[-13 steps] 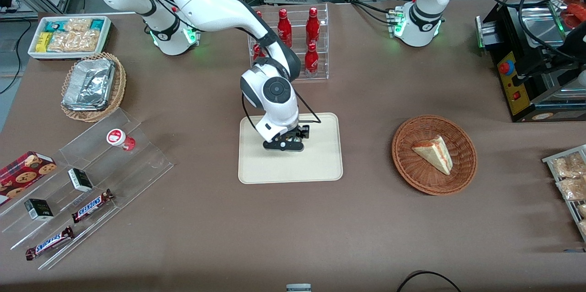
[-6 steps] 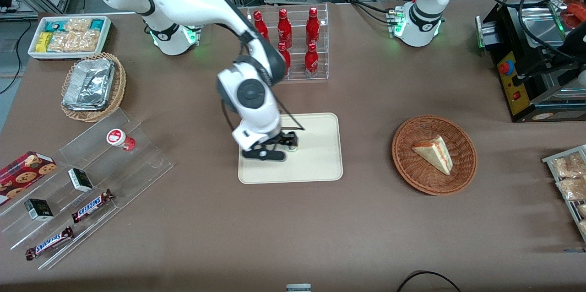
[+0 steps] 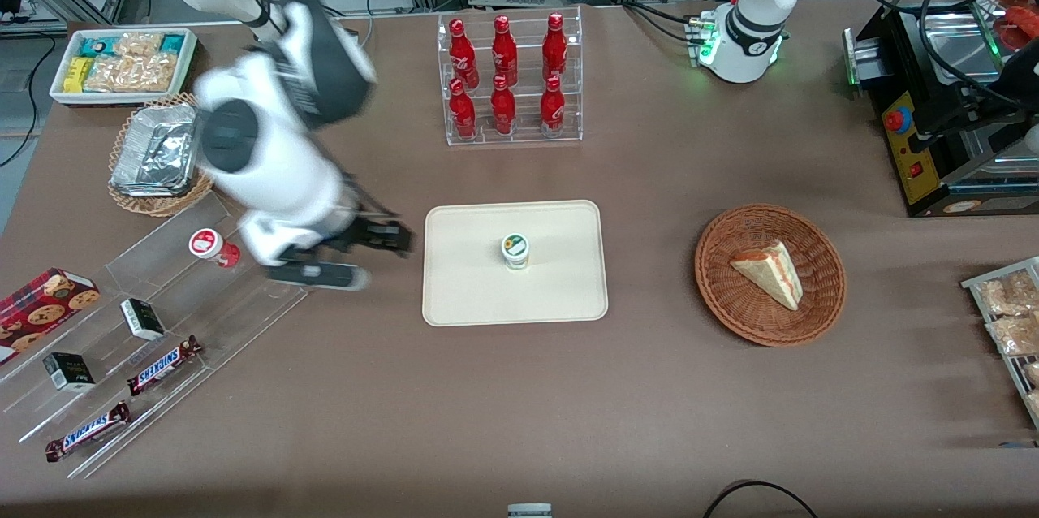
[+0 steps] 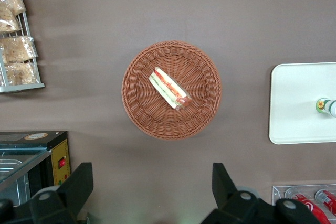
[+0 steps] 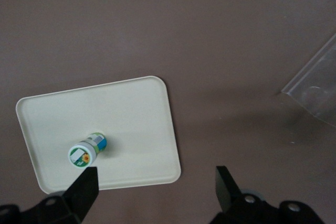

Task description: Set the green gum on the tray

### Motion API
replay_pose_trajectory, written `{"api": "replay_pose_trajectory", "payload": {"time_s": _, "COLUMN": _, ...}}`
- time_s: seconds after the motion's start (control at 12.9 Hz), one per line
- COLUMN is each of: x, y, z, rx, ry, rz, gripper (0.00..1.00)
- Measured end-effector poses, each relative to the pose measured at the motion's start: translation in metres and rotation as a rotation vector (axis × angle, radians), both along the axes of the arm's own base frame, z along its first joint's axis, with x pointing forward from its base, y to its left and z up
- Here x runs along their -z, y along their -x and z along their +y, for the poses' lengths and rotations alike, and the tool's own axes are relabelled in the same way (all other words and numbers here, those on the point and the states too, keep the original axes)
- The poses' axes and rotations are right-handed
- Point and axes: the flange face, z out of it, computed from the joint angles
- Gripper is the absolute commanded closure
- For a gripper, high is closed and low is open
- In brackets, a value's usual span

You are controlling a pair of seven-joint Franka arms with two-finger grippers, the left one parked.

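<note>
The green gum (image 3: 515, 250) stands upright near the middle of the cream tray (image 3: 560, 291), white lid up. It also shows in the right wrist view (image 5: 86, 150) on the tray (image 5: 131, 114), and in the left wrist view (image 4: 325, 106) on the tray (image 4: 296, 103). My right gripper (image 3: 385, 261) is open and empty. It hangs above the bare table beside the tray, between the tray and the clear acrylic stand, well apart from the gum. In the right wrist view the gripper (image 5: 156, 190) has its two fingers spread wide over the tray's edge and the table.
A red-and-white canister (image 3: 209, 245) sits on the clear acrylic stand (image 3: 243, 299) with snack bars and small boxes. A rack of red bottles (image 3: 511, 79) stands farther from the camera than the tray. A wicker basket (image 3: 820, 303) holds a sandwich. A foil tray (image 3: 158, 148) lies in another basket.
My gripper has let go of the green gum on the tray, opened, and moved away toward the working arm's end of the table. The gum stays standing on the tray.
</note>
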Motion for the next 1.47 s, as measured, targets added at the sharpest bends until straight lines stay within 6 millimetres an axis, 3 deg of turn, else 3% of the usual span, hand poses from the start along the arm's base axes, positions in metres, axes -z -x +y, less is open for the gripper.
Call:
{"api": "replay_pose_trajectory", "payload": {"time_s": 0.23, "x": -0.043, "y": 0.011, "z": -0.071, "rx": -0.028, "ry": -0.009, "rz": 0.033, "gripper": 0.01}}
{"api": "replay_pose_trajectory", "payload": {"time_s": 0.47, "x": -0.056, "y": 0.011, "z": -0.143, "rx": -0.012, "ry": -0.003, "rz": 0.053, "gripper": 0.01}}
{"api": "replay_pose_trajectory", "payload": {"time_s": 0.62, "x": -0.062, "y": 0.013, "z": -0.178, "rx": 0.029, "ry": -0.002, "rz": 0.065, "gripper": 0.01}}
{"api": "replay_pose_trajectory", "payload": {"time_s": 1.09, "x": -0.082, "y": 0.025, "z": -0.251, "rx": 0.025, "ry": 0.013, "rz": 0.051, "gripper": 0.01}}
{"api": "replay_pose_trajectory", "payload": {"time_s": 1.47, "x": -0.085, "y": 0.029, "z": -0.287, "rx": -0.013, "ry": 0.025, "rz": 0.045, "gripper": 0.01}}
